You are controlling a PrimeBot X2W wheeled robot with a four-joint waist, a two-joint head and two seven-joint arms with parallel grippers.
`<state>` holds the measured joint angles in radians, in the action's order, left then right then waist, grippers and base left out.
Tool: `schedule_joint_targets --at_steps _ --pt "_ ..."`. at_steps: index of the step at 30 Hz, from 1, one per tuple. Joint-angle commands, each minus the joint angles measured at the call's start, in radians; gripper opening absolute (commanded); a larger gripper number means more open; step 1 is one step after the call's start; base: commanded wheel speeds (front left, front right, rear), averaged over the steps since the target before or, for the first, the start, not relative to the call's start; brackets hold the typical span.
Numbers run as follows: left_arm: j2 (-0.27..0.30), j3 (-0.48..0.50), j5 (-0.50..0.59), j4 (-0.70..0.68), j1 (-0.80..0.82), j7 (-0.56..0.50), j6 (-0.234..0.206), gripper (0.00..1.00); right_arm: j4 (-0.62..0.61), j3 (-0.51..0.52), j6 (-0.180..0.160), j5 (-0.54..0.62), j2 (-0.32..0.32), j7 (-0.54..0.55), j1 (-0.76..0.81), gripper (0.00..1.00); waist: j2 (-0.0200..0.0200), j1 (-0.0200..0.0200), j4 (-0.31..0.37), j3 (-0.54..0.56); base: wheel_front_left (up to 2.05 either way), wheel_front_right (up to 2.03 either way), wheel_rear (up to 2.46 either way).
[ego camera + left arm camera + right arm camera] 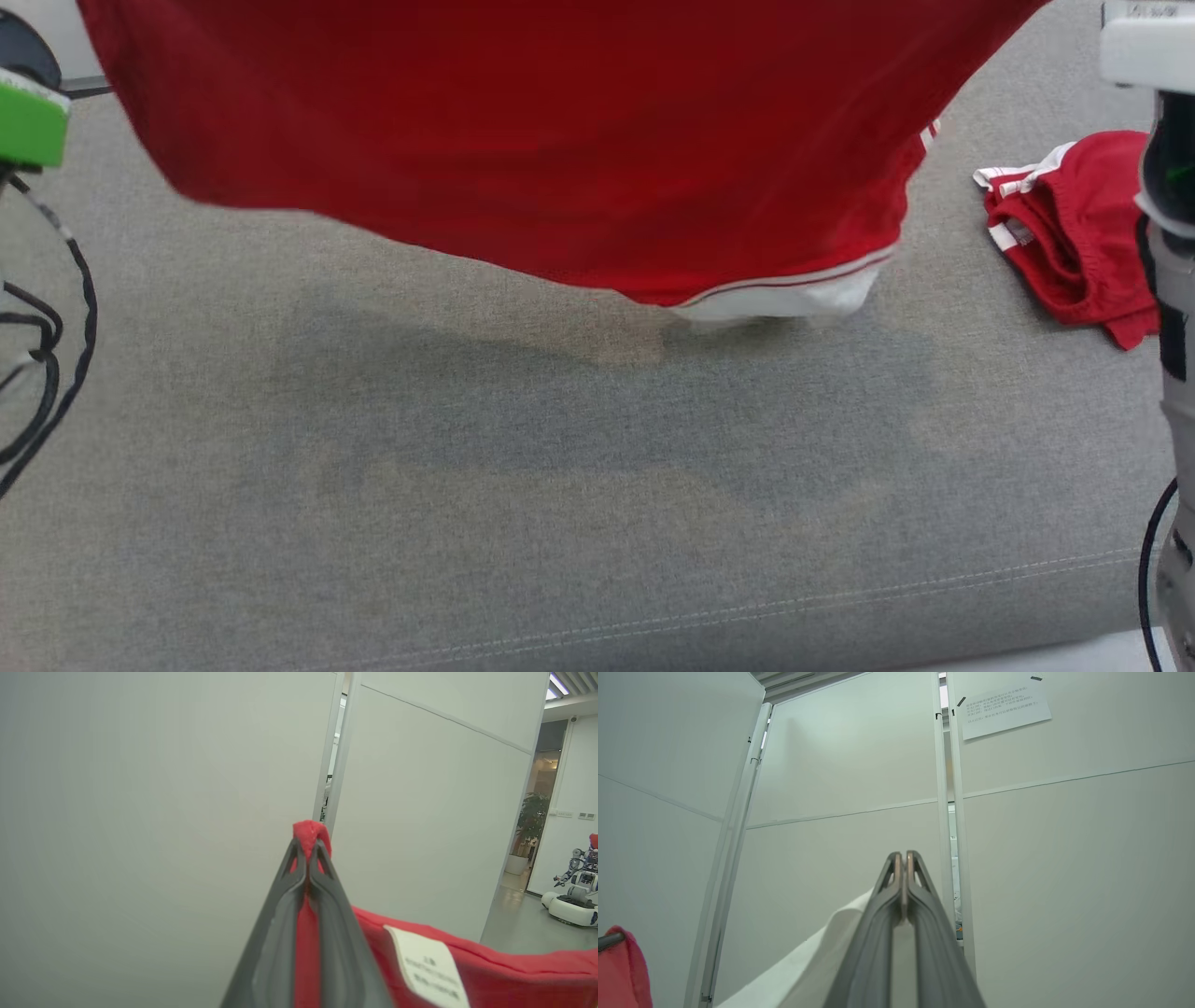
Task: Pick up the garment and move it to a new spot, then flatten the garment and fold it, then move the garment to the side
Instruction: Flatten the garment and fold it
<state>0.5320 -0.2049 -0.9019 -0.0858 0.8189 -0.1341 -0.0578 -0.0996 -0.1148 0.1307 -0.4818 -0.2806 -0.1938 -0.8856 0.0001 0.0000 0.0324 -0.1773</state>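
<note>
The garment (523,140) is a red jersey with a white-trimmed hem, hanging spread in the air across the top of the head view, its lowest corner just above the grey cushion (560,485). In the left wrist view my left gripper (308,851) is shut on a red fold of it, and the garment (490,970) with its white label trails off to the right. My right gripper (904,858) is shut too, with a white edge of the garment (817,952) coming out beside its fingers.
A second red and white garment (1074,233) lies folded at the cushion's right. Black cables (47,327) hang at the left edge, and my right arm (1172,280) stands at the right edge. White partition walls (1064,858) rise ahead. Another robot (574,891) stands far off.
</note>
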Motion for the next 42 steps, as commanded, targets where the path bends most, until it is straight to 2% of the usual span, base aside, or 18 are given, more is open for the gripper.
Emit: schedule_joint_targets --at_steps 1,8,11,14,16,18,23,28,32,36,42 --pt "0.009 -0.004 0.011 0.007 0.020 -0.004 -0.006 0.00 0.007 0.000 0.000 0.002 -0.006 0.006 -0.014 0.00 -0.0001 0.0000 0.002 0.001 0.00 0.00 0.00" --pt "-0.002 -0.034 0.036 0.086 0.162 -0.053 -0.025 0.00 0.158 -0.041 0.000 -0.007 -0.014 0.028 -0.161 0.00 -0.0001 0.0000 0.015 -0.037 0.00 0.00 0.00" --pt "-0.019 -0.050 0.060 0.179 0.242 -0.058 -0.032 0.00 0.287 -0.071 0.000 0.001 -0.007 0.019 -0.258 0.00 -0.0001 0.0000 0.018 -0.070 0.00 0.00 0.00" --pt "-0.043 -0.082 0.092 0.294 0.328 -0.048 -0.021 0.00 0.435 -0.104 0.000 0.018 0.003 -0.001 -0.371 0.00 -0.0001 0.0000 0.015 -0.108 0.00 0.00 0.00" --pt "-0.054 -0.108 0.127 0.375 0.380 -0.028 -0.012 0.00 0.534 -0.122 0.000 0.034 0.010 -0.022 -0.446 0.00 -0.0001 0.0000 0.011 -0.129 0.00 0.00 0.00" --pt "-0.094 -0.099 0.111 0.450 0.433 0.002 -0.008 0.00 0.621 -0.126 0.000 0.044 0.022 -0.042 -0.523 0.00 -0.0001 0.0000 0.005 -0.151 0.00 0.00 0.00" --pt "-0.132 -0.079 0.131 0.628 0.559 0.120 0.023 0.00 0.781 -0.096 0.000 0.109 0.051 -0.070 -0.694 0.00 -0.0001 0.0000 -0.002 -0.198 0.00 0.00 0.00" --pt "-0.167 -0.023 0.080 0.771 0.671 0.233 0.084 0.00 0.786 -0.024 0.000 0.224 0.099 -0.070 -0.794 0.00 -0.0001 0.0000 -0.002 -0.258 0.00 0.00 0.00" --pt "-0.182 -0.027 0.082 0.861 0.716 0.298 0.132 0.00 0.817 -0.059 0.000 0.275 0.126 -0.070 -0.809 0.00 -0.0001 0.0000 0.000 -0.322 0.00 0.00 0.00" --pt "-0.209 -0.041 0.046 0.948 0.661 0.317 0.173 0.00 0.842 -0.125 -0.001 0.258 0.117 -0.070 -0.744 0.00 -0.0001 0.0000 -0.011 -0.371 0.00 0.00 0.00" --pt "-0.242 -0.071 0.014 1.003 0.548 0.347 0.189 0.00 0.802 -0.219 -0.001 0.159 0.073 -0.070 -0.619 0.00 -0.0001 0.0000 -0.028 -0.412 0.00 0.00 0.00"
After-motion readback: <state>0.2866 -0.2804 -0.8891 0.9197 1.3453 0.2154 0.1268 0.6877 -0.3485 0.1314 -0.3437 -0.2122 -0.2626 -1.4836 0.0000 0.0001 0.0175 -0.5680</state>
